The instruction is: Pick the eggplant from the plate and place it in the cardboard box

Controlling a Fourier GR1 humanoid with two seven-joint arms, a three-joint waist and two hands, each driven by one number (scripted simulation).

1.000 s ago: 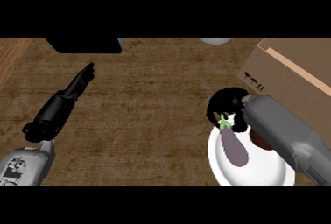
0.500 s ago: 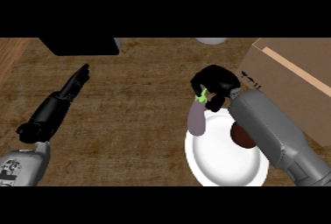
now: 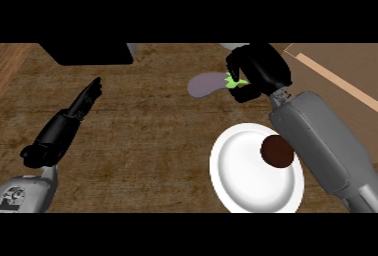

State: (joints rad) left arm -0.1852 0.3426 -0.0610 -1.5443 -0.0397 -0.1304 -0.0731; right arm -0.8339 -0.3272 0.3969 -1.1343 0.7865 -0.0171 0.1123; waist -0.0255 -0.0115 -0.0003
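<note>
My right hand (image 3: 258,70) is curled round the green stem end of the purple eggplant (image 3: 206,84), which hangs in the air above the counter, its body sticking out to the left. The white plate (image 3: 244,182) lies below and nearer to me, with a brown round item (image 3: 277,151) on its right side. A corner of the cardboard box (image 3: 336,70) shows at the upper right, just right of the hand. My left hand (image 3: 74,112) rests at the left with straight fingers pointing away, holding nothing.
A black object (image 3: 88,53) sits at the counter's far left edge. A small pale object (image 3: 232,46) peeks out behind my right hand. Wooden counter (image 3: 148,150) spreads between the two arms.
My right hand has lifted the eggplant off the plate and carried it up and away from me, toward the box. The left hand has stayed put.
</note>
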